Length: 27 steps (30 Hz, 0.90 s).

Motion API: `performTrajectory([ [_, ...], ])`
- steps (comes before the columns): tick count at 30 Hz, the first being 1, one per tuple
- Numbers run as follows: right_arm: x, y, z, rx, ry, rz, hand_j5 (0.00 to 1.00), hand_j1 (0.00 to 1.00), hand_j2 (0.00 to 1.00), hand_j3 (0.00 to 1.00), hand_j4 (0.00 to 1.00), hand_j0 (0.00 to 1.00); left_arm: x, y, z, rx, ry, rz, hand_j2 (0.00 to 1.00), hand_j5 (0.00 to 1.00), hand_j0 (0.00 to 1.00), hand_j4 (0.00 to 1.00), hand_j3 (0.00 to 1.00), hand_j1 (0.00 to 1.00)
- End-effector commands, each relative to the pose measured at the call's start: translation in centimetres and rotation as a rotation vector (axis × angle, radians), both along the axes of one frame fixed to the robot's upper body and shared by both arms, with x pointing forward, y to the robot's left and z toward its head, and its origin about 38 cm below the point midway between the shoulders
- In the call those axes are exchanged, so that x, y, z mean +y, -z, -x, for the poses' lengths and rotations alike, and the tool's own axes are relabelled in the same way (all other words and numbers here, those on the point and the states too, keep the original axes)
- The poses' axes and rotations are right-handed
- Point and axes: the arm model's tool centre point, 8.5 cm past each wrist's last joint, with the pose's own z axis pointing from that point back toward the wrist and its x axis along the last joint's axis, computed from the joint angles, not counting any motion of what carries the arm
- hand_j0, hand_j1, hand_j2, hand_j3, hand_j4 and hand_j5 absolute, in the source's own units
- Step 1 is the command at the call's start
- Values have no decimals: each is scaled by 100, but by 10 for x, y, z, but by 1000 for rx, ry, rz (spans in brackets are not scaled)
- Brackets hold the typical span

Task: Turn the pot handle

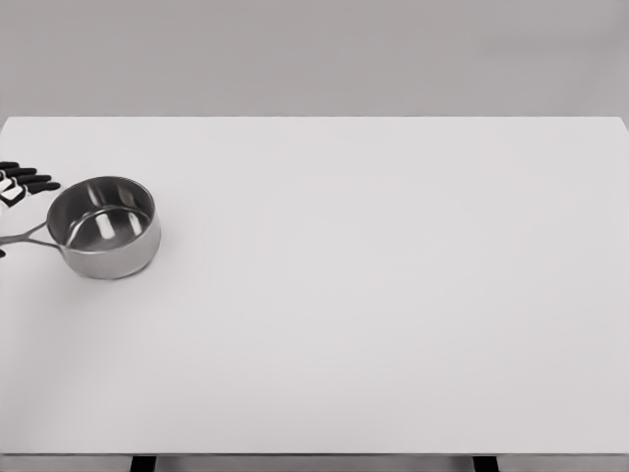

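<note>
One pot (104, 228), one handle (24, 237), one hand in view. Pot: polished steel, round, upright, nothing inside, sitting at the table's (373, 295) 9 o'clock edge. Handle: thin metal, pointing to 9 o'clock, running off frame. Left hand (22, 183) at the pot's 10 o'clock, just beside the rim: black-tipped fingers spread straight, grasping nothing, clear of the handle.

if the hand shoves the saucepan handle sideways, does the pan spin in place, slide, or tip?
Probably spins and slides rather than tips: the saucepan is squat, wide-based and sits flat on the table. It looks like empty polished steel, so likely rigid and slippery. The thin handle gives leverage. Left hand fingers are spread nearby.
</note>
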Motion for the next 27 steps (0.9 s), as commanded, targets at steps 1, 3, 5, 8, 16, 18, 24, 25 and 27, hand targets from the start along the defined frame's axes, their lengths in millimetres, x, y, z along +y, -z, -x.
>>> performTrajectory([
  [1,0,0,0,1,0,-1,100,100,100,100,100,100,2,1,-1,-1,-9,9,100,100,100,100,100,100],
  [3,0,0,0,1,0,-1,100,100,100,100,100,100,4,1,-1,0,-15,9,100,100,100,100,100,100],
  [5,0,0,0,-1,0,0,100,100,100,100,100,100,4,0,-2,-3,-17,11,100,100,100,100,100,100],
  [8,0,0,0,-1,0,0,100,100,100,100,100,100,7,2,-3,-4,-28,18,100,100,100,100,100,100],
  [16,0,0,0,1,0,-1,100,100,100,100,100,100,9,6,-6,-5,-46,28,100,100,100,100,100,100],
  [18,0,0,0,1,0,-1,100,100,100,100,100,100,8,7,-6,-6,-46,33,100,100,100,100,100,100],
  [24,0,0,0,-1,0,0,100,100,100,100,100,100,9,5,-8,-13,-46,27,100,100,100,100,100,100],
  [25,0,0,0,1,0,-1,100,100,100,100,100,100,9,4,-8,-14,-46,27,100,100,100,100,100,100],
  [27,0,0,0,-1,0,0,100,100,100,100,100,100,10,3,-10,-17,-51,26,100,100,100,100,100,100],
])
